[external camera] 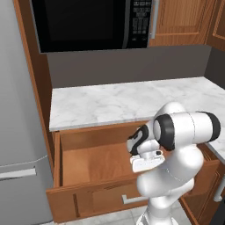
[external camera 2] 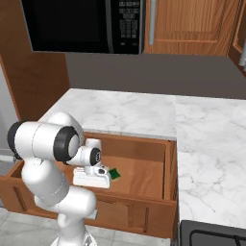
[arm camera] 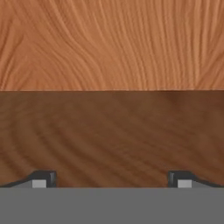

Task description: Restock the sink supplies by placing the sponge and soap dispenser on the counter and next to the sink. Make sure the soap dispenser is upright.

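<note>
the fingers are spread fully wide with nothing held, low inside the open drawer. the sponge is seen just right of the hand, on the drawer floor; its long axis cannot be told.

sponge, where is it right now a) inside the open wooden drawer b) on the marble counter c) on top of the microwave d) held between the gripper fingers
a: in the right base view the green top of the sponge peeks out beside the robot's hand, lying on the floor of the open drawer; the gripper is open with nothing between its fingertips.
</note>
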### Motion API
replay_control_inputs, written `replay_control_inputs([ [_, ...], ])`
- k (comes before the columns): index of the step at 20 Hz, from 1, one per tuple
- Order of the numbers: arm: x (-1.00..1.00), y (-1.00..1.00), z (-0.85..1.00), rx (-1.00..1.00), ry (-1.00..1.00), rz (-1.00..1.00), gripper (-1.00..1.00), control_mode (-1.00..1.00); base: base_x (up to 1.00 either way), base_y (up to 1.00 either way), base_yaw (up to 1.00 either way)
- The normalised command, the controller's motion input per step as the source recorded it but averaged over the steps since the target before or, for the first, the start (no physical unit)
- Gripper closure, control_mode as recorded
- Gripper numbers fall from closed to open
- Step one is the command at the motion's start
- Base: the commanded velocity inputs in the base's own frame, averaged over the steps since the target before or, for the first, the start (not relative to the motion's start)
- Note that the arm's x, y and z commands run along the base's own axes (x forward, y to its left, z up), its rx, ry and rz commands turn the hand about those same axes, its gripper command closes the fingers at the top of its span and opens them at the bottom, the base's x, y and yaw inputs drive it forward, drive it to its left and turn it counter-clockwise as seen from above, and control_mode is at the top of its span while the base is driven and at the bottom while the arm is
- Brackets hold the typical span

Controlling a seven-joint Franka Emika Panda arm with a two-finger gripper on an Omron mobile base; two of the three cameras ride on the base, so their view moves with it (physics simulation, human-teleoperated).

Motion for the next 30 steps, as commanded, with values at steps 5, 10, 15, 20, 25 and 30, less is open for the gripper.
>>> replay_control_inputs([
  [5, 0.85, -0.34, 0.51, 0.02, 0.1, 0.0, -1.0, -1.0, 0.0, 0.0, 0.0],
  [10, 0.7, -0.17, 0.13, 0.01, 0.04, 0.01, -1.0, -1.0, 0.0, 0.0, 0.0],
  [15, 0.48, 0.0, -0.12, 0.0, 0.0, 0.04, -1.0, -1.0, 0.0, 0.0, 0.0],
  [20, 0.38, 0.0, -0.13, 0.0, -0.06, 0.08, -1.0, -1.0, 0.0, 0.0, 0.0],
  [25, 0.29, 0.0, -0.16, 0.0, -0.03, 0.16, -1.0, -1.0, 0.0, 0.0, 0.0],
  [30, 0.16, 0.0, -0.2, 0.03, -0.02, 0.18, -1.0, -1.0, 0.0, 0.0, 0.0],
])
